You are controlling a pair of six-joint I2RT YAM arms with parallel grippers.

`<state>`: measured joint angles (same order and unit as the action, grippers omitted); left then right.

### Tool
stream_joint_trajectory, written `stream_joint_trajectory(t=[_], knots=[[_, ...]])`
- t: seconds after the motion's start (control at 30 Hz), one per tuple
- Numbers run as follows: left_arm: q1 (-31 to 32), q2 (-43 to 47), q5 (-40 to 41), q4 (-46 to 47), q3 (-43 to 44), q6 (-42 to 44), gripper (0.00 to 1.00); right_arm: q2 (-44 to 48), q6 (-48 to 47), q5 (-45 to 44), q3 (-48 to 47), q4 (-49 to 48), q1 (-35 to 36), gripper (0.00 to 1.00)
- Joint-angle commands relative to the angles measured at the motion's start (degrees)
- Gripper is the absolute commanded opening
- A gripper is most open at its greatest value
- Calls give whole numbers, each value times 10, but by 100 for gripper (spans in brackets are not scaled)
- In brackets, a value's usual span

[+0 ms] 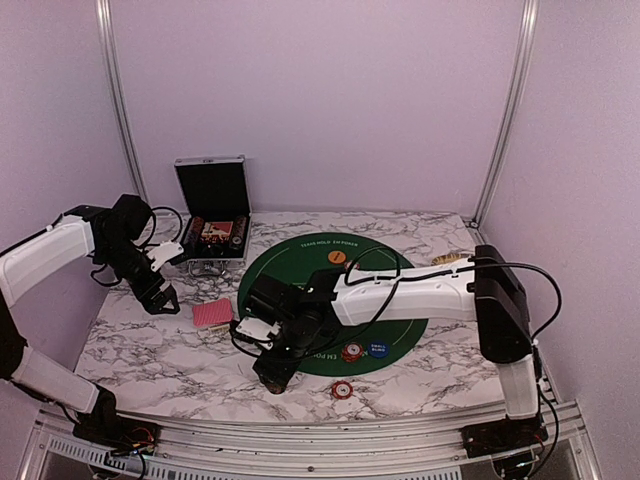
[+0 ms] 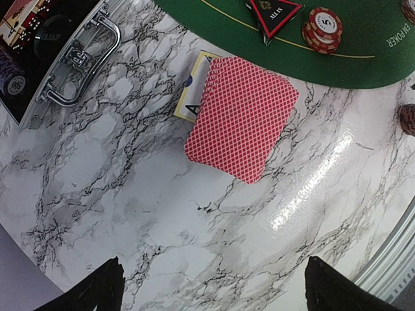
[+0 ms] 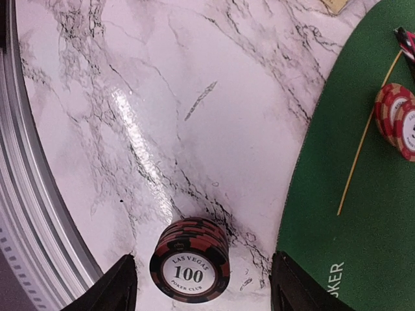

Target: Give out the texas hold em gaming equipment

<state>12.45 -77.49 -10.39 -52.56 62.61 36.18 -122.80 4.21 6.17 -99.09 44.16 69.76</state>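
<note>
Step in hand, by the look of it: picking up the black chip stack (image 3: 190, 259) with the right gripper (image 1: 275, 377). Sitting on bare counter (image 3: 162, 97), just off the mat (image 3: 337, 214) rim and near the front rail (image 3: 19, 194). Straddled by the right fingers (image 3: 113, 288), gap visible either side, so spread and not gripping yet. To do it well: centre on the stack, come low enough to catch the bottom chip, squeeze across the full height so nothing shears off, then lift straight before any travel. Tight on both flanks: rail just beside one finger, mat rim at the other, so no sideways sweep. Free way out: straight up. Red chips (image 3: 397, 123) on the mat, well apart from the stack, no bother. Worth minding the lone red chip (image 1: 342, 390) on the counter near the front edge, plus the blue disc (image 1: 378, 349) on the mat beside the forearm. Left gripper (image 2: 213, 262) spread wide and empty, hanging over bare counter just short of the cards (image 2: 241, 116). Cards fanned a little, a face-up ace peeking out underneath, lying near the mat rim and apart from the case (image 1: 212, 190). Plenty of open counter on that side, away from the right arm, so no clash likely.
</note>
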Motion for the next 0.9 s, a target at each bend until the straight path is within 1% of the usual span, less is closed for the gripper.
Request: stream_joint_trajectory(t=[0.0,0.17,0.4,0.77,0.83,0.87], knots=[[1,11,5,2,0,-7,99,-17,-9,8,-22,13,10,67],[1,12,7,2,4,-9,99,-18,-8,7,-20,8,11,65],[1,15,12,2,4,-9,99,-21,-6,8,-17,4,11,53],[1,23,13,2,4,-8,99,-26,-9,11,-16,5,11,53],[1,23,13,2,5,-8,99,-27,-10,12,-15,6,11,52],[1,23,12,2,5,-7,99,-26,-10,11,-15,6,11,51]])
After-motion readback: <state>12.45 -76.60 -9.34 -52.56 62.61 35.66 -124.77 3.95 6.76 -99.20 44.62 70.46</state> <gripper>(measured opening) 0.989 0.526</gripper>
